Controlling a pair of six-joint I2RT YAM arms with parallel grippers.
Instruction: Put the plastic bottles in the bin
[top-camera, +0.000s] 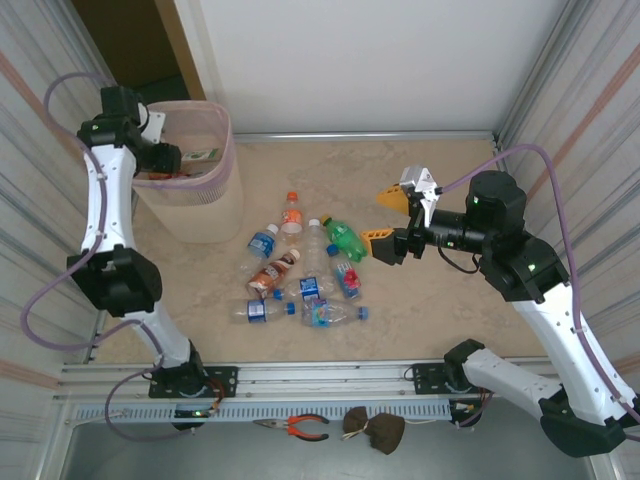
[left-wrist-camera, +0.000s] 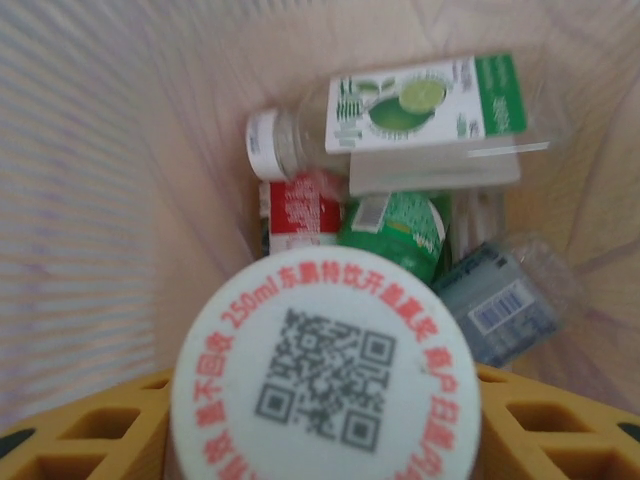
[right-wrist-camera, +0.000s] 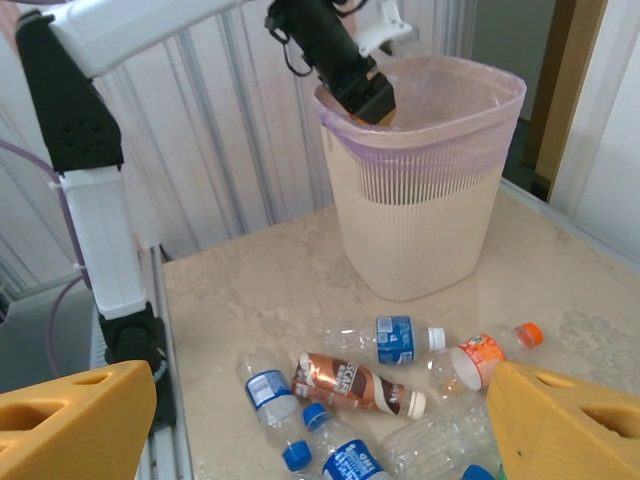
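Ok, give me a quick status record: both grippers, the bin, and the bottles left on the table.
left gripper: over the beige pink-lined bin, shut on a white-capped plastic bottle
right gripper: open, empty, at the right side of the pile
in bin: clear lime-label bottle, green-label bottle, at least two more
on table: about nine loose bottles, lying down

Beige marbled table (top-camera: 450, 310), and the bottles (top-camera: 312, 262) lie scattered on their sides just off the tips of the right claw (top-camera: 384, 220). The green bottle (top-camera: 345, 238) sits nearest those tips, the brown bottle (top-camera: 272, 275) lies beyond it, the orange-capped bottle (top-camera: 291, 213) alongside. The bin (top-camera: 190, 200) stands well beyond them all, at the table's far corner.
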